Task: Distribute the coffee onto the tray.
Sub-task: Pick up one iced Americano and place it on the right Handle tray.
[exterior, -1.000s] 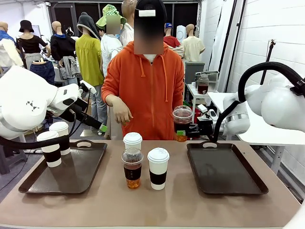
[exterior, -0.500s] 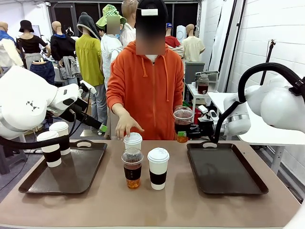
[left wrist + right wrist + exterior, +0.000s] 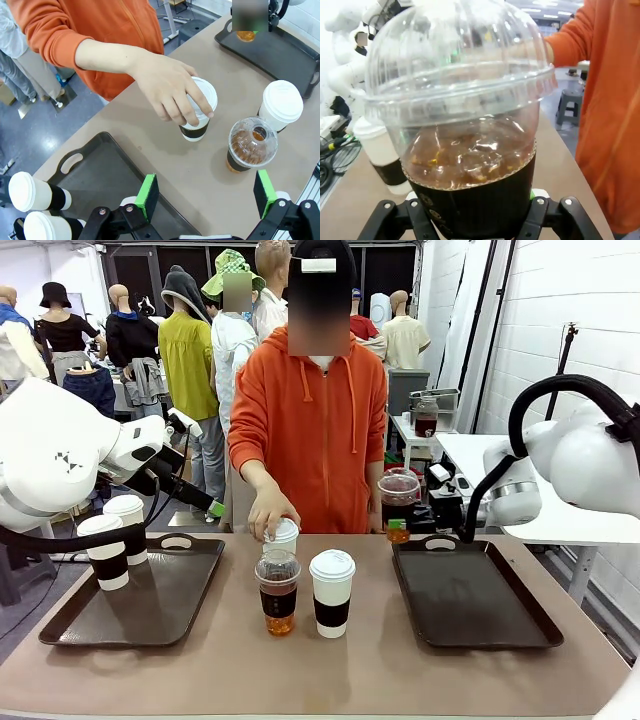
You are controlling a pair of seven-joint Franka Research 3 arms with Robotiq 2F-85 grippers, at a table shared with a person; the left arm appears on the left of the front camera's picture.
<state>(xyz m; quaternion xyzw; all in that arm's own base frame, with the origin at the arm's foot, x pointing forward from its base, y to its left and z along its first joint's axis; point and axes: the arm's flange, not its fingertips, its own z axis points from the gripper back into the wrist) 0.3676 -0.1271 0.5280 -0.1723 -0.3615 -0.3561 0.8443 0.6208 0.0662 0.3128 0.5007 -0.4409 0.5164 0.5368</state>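
Cup upright, clamped between right fingers

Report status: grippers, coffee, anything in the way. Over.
Right gripper shut on dome-lidded cup at right tray far-left corner. Left gripper open, empty, over left tray edge. Person's hand on paper cup mid-table.

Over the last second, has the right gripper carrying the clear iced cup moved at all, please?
Yes. The right gripper and its clear cup have shifted toward picture right and slightly down, closer to the right tray's far handle.
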